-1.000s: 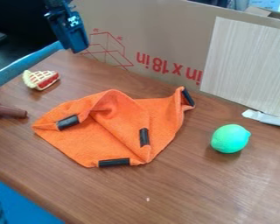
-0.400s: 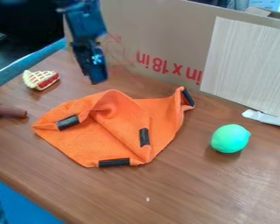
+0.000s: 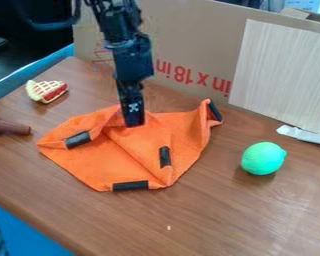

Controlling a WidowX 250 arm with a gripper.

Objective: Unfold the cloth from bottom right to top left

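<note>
The black gripper [image 3: 134, 123] hangs down from the top edge, its tip in front of the upper middle of the cloth; whether it touches the fabric I cannot tell. Spread unevenly on the wooden table, the orange cloth [image 3: 102, 162] has a raised fold running from its upper middle toward the lower right. Black strips mark its left corner, its bottom edge, the folded flap near the middle right and the upper right corner, which stands up a little.
A green lime-like toy [image 3: 263, 158] lies right of the cloth, a toy pie slice [image 3: 48, 91] at the upper left and a brown object [image 3: 9, 128] at the left edge. Behind stands a cardboard box [image 3: 189, 45]; a white piece [image 3: 304, 135] lies by it. The table's front edge [image 3: 36, 226] runs along the lower left.
From the upper left, the gripper has come right and down to the cloth's upper middle. The cloth's outline looks much the same, and the other objects have stayed put.
</note>
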